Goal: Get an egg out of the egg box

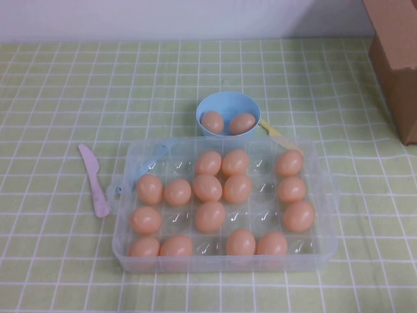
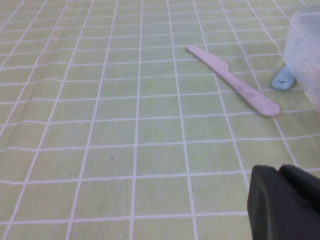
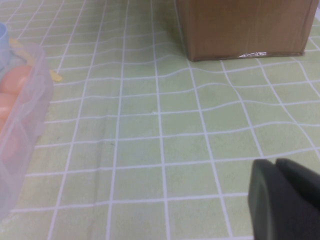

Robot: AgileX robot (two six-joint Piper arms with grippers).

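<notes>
The clear plastic egg box (image 1: 326, 195) stands open in the middle of the table and holds several orange-tan eggs (image 1: 210, 216) in its cups; some cups are empty. Neither gripper shows in the high view. My left gripper (image 2: 280, 170) is shut and empty, low over the cloth left of the box, whose corner (image 2: 305, 45) shows ahead with the handle end of a blue plastic utensil. My right gripper (image 3: 275, 162) is shut and empty over the cloth right of the box, whose wall (image 3: 25, 125) shows with eggs (image 3: 15, 80) behind it.
A light-blue bowl (image 1: 228, 104) with two eggs stands just behind the box. A pink plastic knife (image 1: 94, 179) lies left of the box and shows in the left wrist view (image 2: 235, 82). A brown cardboard box (image 1: 397, 59) stands at the far right and shows in the right wrist view (image 3: 245, 25).
</notes>
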